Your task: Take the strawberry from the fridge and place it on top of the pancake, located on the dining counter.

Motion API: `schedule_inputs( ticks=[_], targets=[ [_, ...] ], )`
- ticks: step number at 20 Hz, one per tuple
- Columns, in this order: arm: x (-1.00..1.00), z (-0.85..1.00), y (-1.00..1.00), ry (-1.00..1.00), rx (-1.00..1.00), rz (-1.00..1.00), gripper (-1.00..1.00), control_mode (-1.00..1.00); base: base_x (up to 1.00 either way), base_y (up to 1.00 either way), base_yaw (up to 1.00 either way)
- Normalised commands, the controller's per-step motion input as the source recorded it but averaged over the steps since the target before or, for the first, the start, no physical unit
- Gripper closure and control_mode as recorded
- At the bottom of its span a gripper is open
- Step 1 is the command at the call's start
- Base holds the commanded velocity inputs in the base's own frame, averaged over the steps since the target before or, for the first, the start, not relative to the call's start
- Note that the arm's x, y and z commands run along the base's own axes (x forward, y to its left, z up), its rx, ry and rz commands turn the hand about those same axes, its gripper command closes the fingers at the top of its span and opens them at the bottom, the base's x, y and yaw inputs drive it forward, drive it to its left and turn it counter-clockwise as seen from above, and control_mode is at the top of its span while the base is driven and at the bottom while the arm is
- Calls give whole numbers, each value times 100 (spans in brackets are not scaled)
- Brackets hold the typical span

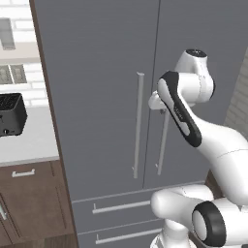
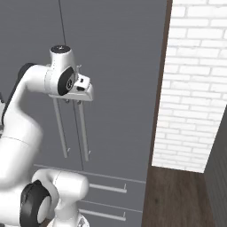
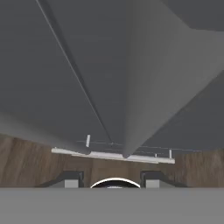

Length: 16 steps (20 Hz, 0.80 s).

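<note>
Two doors of the fridge [image 1: 106, 97] are shut, so the strawberry is presumably inside, unseen. The fridge stands upright, its long axis vertical, doors facing the robot, with two drawers below the doors.

The right-door handle [image 2: 82, 128] and the left-door handle [image 1: 138, 126] both run vertically, close either side of the centre seam. The gripper [image 2: 73, 101] is at the top of the right-door handle, fingers pointing downward from the hand. From the right base view the hand sits over the handle tops; whether the fingers straddle the bar or only hang in front of it, I cannot tell. Whether the claw is released or clenched I cannot tell either: in the hand view the fingertips [image 3: 70, 179] sit apart, with nothing visibly between them.

Judged step: getting hold of a handle to open a door.

Risks:
- Fingers closing beside the bar rather than round it; the pull would slip off.
- Pulling straight instead of along the door's arc could wrench the grip free.

Surroundings: a dark toaster [image 1: 10, 115] on the white worktop [image 1: 29, 140] to the left; a white brick wall [image 2: 195, 80] to the right.
</note>
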Motion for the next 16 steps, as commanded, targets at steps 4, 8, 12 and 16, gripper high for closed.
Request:
schedule_inputs(
  ticks=[4, 8, 12, 16],
  targets=[
    [-42, 0, 0, -5, 0, 0, -100, -100, 0, 0, 0],
    [-77, 0, 0, -14, 4, -3, -100, -100, 0, 0, 0],
    [-78, 0, 0, -7, 0, 0, -100, -100, 0, 0, 0],
    [-79, 0, 0, 0, -1, 0, -100, -100, 0, 0, 0]
  ],
)
